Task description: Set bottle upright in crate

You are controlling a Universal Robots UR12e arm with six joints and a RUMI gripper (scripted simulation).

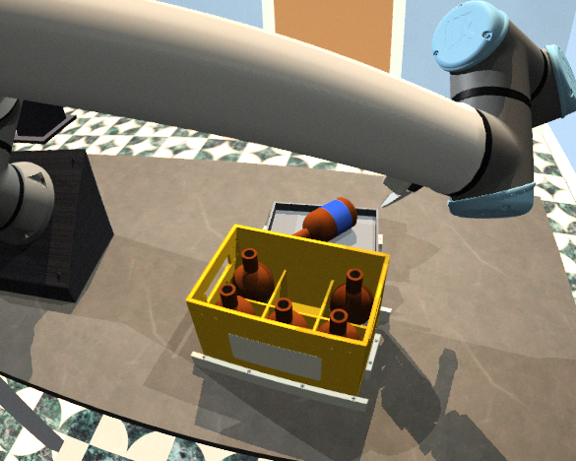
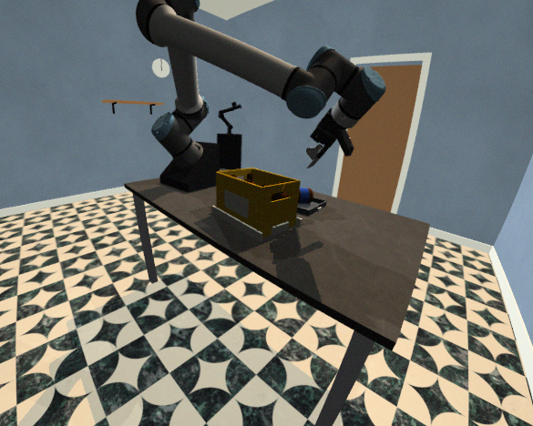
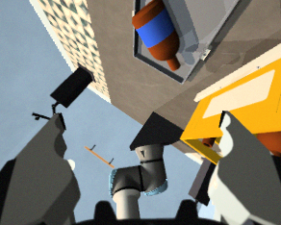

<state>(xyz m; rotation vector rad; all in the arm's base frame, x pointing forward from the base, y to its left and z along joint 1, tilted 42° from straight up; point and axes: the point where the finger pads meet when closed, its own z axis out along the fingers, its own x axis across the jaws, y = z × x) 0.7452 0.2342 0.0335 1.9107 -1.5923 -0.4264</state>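
Note:
A brown bottle with a blue band [image 1: 330, 221] lies on its side on the grey tray [image 1: 327, 226], just behind the yellow crate [image 1: 288, 307]. It also shows in the wrist view [image 3: 156, 31] and, partly hidden by the crate, in the exterior view [image 2: 305, 194]. The crate holds several upright brown bottles [image 1: 252, 278]; its back middle compartment is free. My gripper [image 2: 315, 155] is open and empty, high above the tray and a little to its far side. Only a fingertip [image 1: 394, 197] shows under the arm in the top view. Both fingers frame the wrist view.
The crate stands on a low grey base [image 1: 283, 376]. The arm's black pedestal [image 1: 39, 223] is at the table's left end. The arm's long link [image 1: 228, 94] crosses above the table. A door [image 2: 376, 133] is behind the table.

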